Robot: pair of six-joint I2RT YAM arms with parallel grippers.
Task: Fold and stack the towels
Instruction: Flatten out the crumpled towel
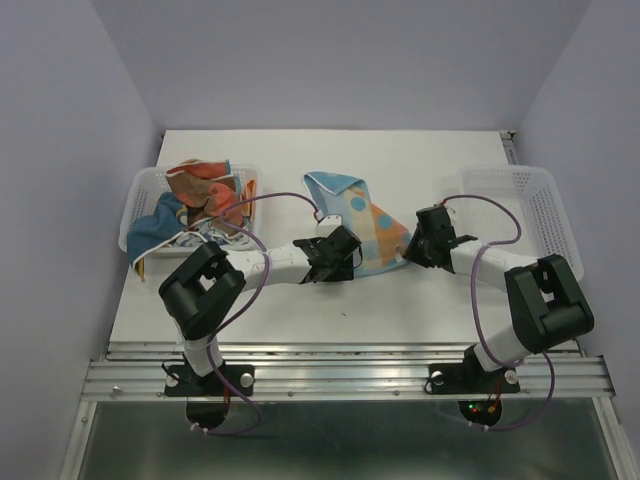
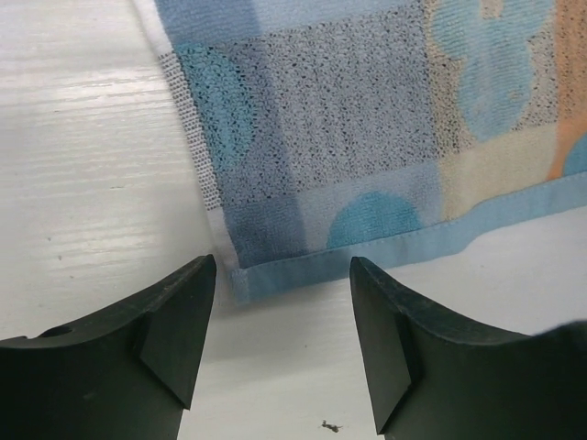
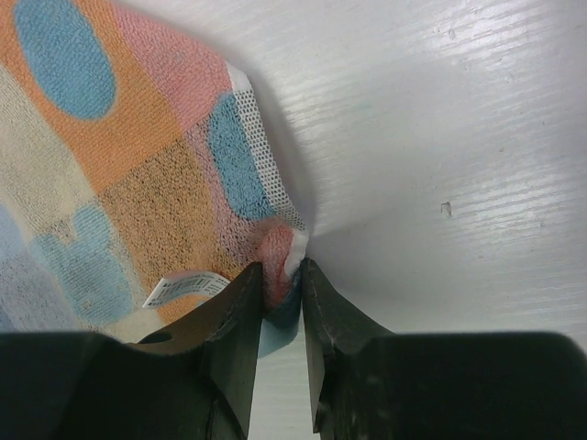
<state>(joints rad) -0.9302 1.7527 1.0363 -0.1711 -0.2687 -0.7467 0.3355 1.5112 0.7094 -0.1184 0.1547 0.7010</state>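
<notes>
Pinching only the bunched corner tip of the orange-and-blue towel (image 1: 362,222), mid-table (image 1: 420,300), with right jaws; straddling another hem corner with left jaws spread, gripping nothing. Likely to slip out on lifting, or to miss the flat hem on closing.

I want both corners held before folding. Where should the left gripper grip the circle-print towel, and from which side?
Take the towel by its near left corner, on the blue hem. It lies flat there, the edge facing the open left gripper, so probably come in low from the near side, one finger sliding under. The right gripper pinches the right-hand corner.
</notes>
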